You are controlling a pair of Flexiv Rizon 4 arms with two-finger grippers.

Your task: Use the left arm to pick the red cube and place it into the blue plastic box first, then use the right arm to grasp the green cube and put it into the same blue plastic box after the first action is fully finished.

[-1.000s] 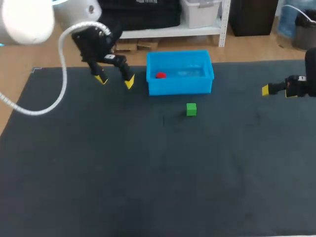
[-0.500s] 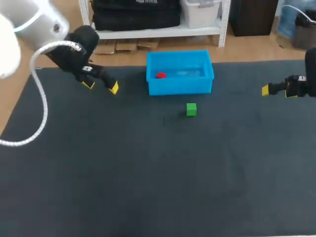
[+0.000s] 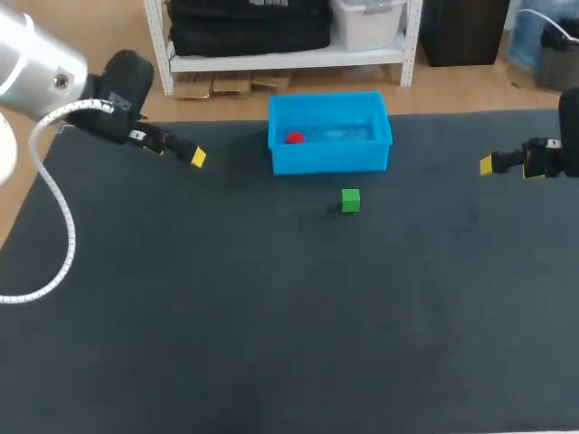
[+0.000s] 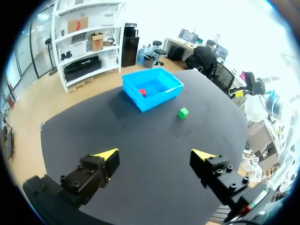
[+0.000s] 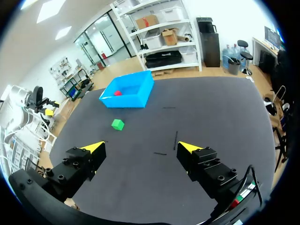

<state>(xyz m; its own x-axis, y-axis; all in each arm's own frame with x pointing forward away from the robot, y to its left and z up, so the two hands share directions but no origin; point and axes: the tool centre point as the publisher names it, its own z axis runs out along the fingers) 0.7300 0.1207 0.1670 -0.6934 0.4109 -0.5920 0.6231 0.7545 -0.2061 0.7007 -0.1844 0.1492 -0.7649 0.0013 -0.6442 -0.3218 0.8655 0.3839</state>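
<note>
– Since the red cube (image 3: 294,138) already lies inside the blue box (image 3: 330,161), toward its left end, is step one closed?

– Judged closed. Left gripper (image 4: 157,155) sits well off to the box's left, jaws spread wide with nothing between them. Step in hand: green cube, right arm.

– Where is the green cube (image 3: 351,200)?

– On the counter (image 3: 271,316), just in front of the box on the robot's side, clear of its front wall. Right gripper (image 5: 140,149) is far out to the box's right, jaws wide apart and empty. Next move calls for a long reach to above the cube, one jaw on each side, then a descent.

– Anything unclear?

– Overhead, both yellow tips of the right gripper show, but its arm is cut off at the edge. Whether the red cube sits flat on the box floor is too small to tell.
</note>
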